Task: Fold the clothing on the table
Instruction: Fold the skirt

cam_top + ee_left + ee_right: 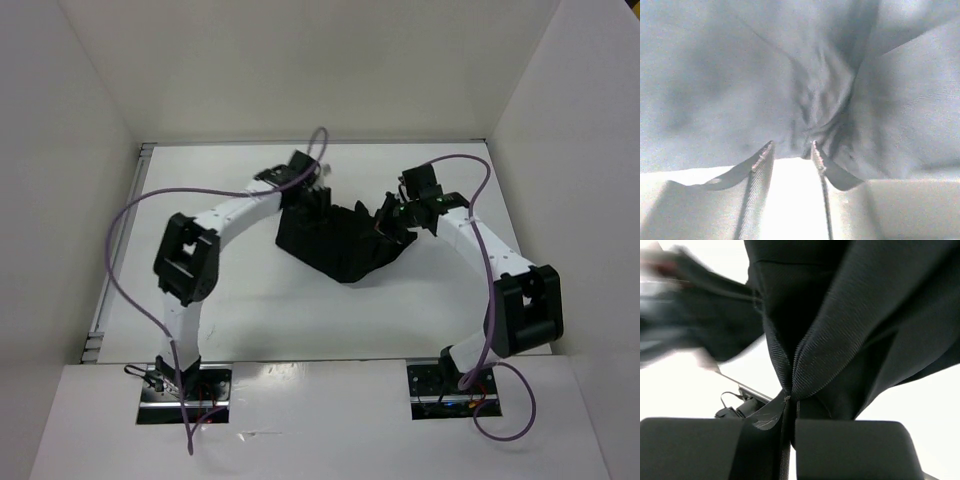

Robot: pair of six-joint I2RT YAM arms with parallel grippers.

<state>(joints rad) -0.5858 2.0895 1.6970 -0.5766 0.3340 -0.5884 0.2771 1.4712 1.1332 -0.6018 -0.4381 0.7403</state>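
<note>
Right gripper (788, 421) tight on crumpled, finely ribbed matte black clothing (840, 340)

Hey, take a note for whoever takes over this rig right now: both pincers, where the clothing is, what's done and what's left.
Left pincer: open, fingertips against the clothing at its far left edge.
Right pincer: shut on the clothing, a ridge of fabric pinched at its right side.
Position: it lies as a bunched black heap mid-table, between the two arms.
Done: no neat fold visible yet.
Left: spread it flat, then fold.
</note>
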